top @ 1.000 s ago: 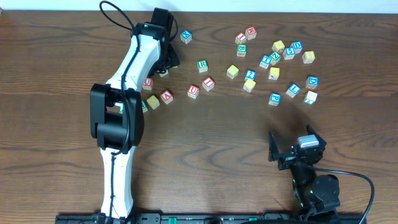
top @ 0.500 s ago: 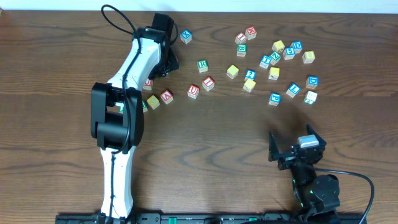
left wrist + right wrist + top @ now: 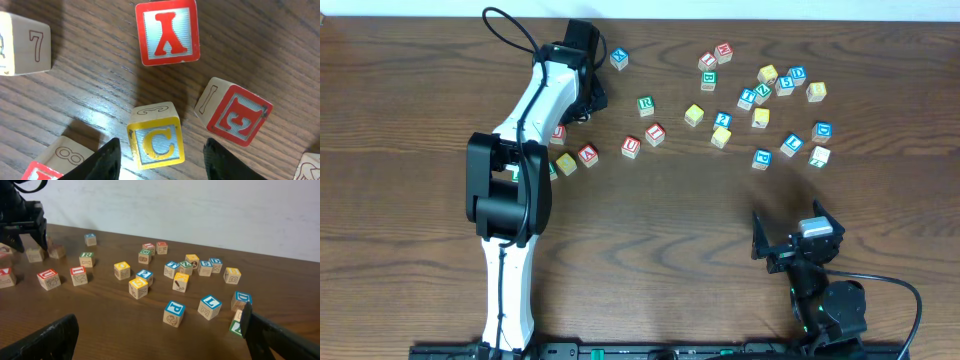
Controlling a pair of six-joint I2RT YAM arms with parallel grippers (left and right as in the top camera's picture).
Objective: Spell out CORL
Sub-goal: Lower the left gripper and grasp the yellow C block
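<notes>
The left gripper [image 3: 162, 162] stands open around the yellow C block [image 3: 155, 145], not touching it. The block sits nearer 1 finger, so a squeeze could twist it into the red E block [image 3: 235, 115]. The right gripper [image 3: 160, 337] is wide open.

Left wrist view: the wooden cube with a yellow-framed face [image 3: 155, 145] bears a yellow "C". The wooden cube with a red-framed face [image 3: 234, 116] near it bears a red "E", seen rotated. The plain wooden cube at the left edge [image 3: 30, 42] carries an outlined "7". The wooden cube at the bottom left [image 3: 65, 156] carries an outlined "8".

Right wrist view: the blue-topped wooden cube [image 3: 210, 303] reads "L". The second blue-topped wooden cube [image 3: 174, 311] reads "P". The red-topped wooden cube [image 3: 48, 276] reads "U".

Overhead view: the green-framed wooden cube [image 3: 646, 103] reads "R".
</notes>
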